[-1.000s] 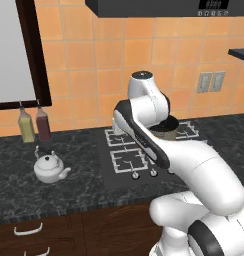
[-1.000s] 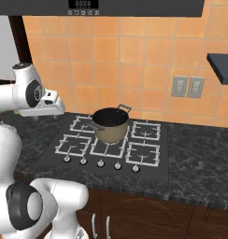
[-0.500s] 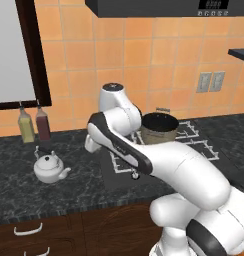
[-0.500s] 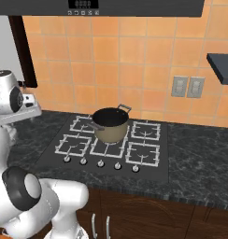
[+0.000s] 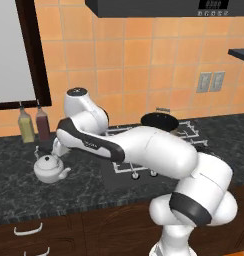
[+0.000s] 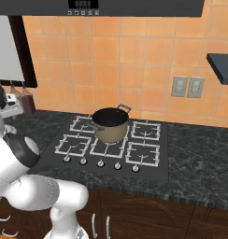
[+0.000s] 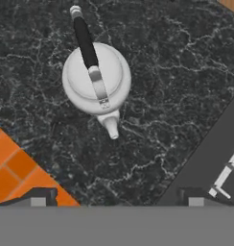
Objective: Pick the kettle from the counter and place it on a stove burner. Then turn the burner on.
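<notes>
The small whitish kettle (image 5: 50, 169) stands upright on the black marbled counter (image 5: 24, 195), left of the cooktop. My gripper (image 5: 48, 150) hangs high, behind and to the right of it, pointing down. In the hand view the kettle (image 7: 96, 79) lies ahead and a little left of centre, its dark handle across the lid and its spout toward me. The gripper (image 7: 116, 201) is open, its fingertips (image 7: 38, 201) wide apart and holding nothing. A free front-left stove burner (image 6: 77, 144) and a front-right one (image 6: 144, 153) show white grates.
An open tan pot (image 6: 110, 125) with a black inside sits mid-cooktop. Two bottles (image 5: 34, 125) stand against the tiled wall behind the kettle. Silver knobs (image 6: 101, 163) line the cooktop's front edge. The cooktop's corner (image 7: 219, 158) lies right of the hand.
The arm has swung left from over the stove and come down near the kettle. Kettle and pot have not moved.
</notes>
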